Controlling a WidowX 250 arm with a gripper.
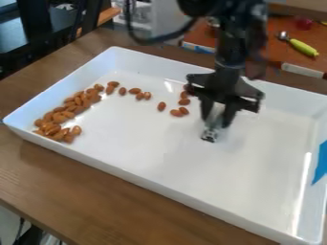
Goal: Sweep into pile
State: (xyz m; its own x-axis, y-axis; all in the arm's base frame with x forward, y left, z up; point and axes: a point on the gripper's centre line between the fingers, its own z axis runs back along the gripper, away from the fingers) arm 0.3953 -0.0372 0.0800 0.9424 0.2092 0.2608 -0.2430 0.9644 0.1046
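The gripper (217, 125) hangs down inside the white tray (185, 165), right of the loose nuts and low over the floor of the tray, its lower end beside no wall. A small pale piece with a dark-and-white end shows at the jaws. Whether they are closed on that piece as a sweeping tool, one cannot tell.

The almonds (77, 101) lie mostly in a long, crowded band by the left wall, thickest towards the near left corner. From its far end a thin trail runs along the far side, and a few loose almonds (176, 113) sit just left of the gripper. The tray rests on a wooden desk (96, 196), and its raised walls would keep the nuts from rolling off while they are pushed. A strip of blue tape (321, 162) is on its right wall; beyond the far side lies a tool with a yellow-green handle (304, 47).

The sweeping looks well along but unfinished, since the trail is apart from the band. The gripper's place to the right of the strays seems to suit a low push leftward. Too high a pass could ride over them; too hard a one could scatter the band.
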